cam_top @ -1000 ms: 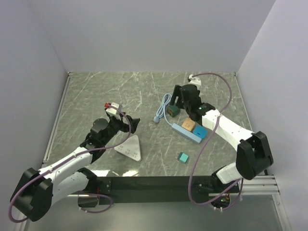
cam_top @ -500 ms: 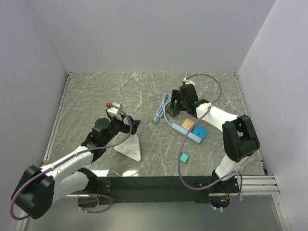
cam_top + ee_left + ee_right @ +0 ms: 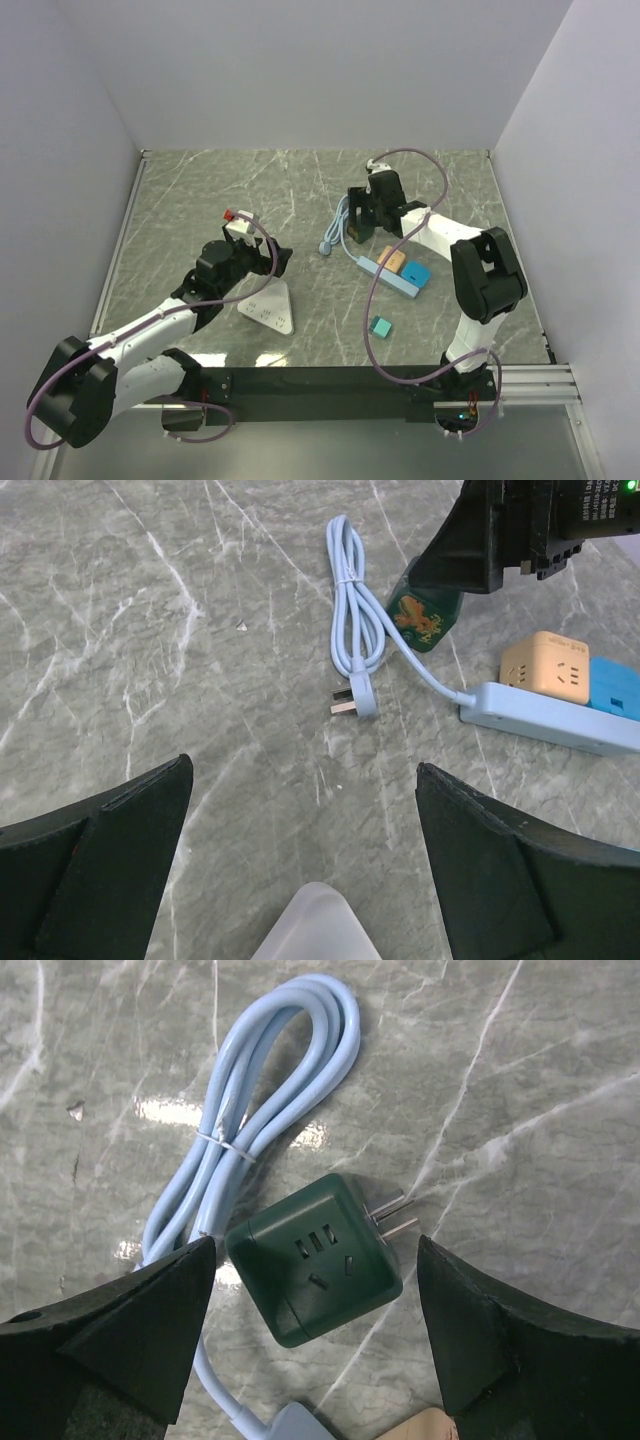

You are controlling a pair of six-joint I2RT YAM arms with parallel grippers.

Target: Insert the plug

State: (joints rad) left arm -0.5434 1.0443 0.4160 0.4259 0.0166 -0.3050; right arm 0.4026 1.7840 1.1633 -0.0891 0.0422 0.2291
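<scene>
The green cube plug [image 3: 318, 1275] is lying on the marble table [image 3: 520, 1080], sitting between the wide-spread jaws of your right gripper [image 3: 314, 1295] with neither finger pressing it. It is showing a dark, glossy body, socket slots facing up. Its two prongs [image 3: 395, 1215] are pointing up-right in the wrist view, along its diagonal axis. Your left gripper [image 3: 300, 860] is hanging spread and empty.

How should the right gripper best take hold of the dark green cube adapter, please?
Grip the dark green cube adapter across its two flat side faces, probably coming straight down from above. Its prongs stick out sideways, so keep the fingers off that end.
</scene>
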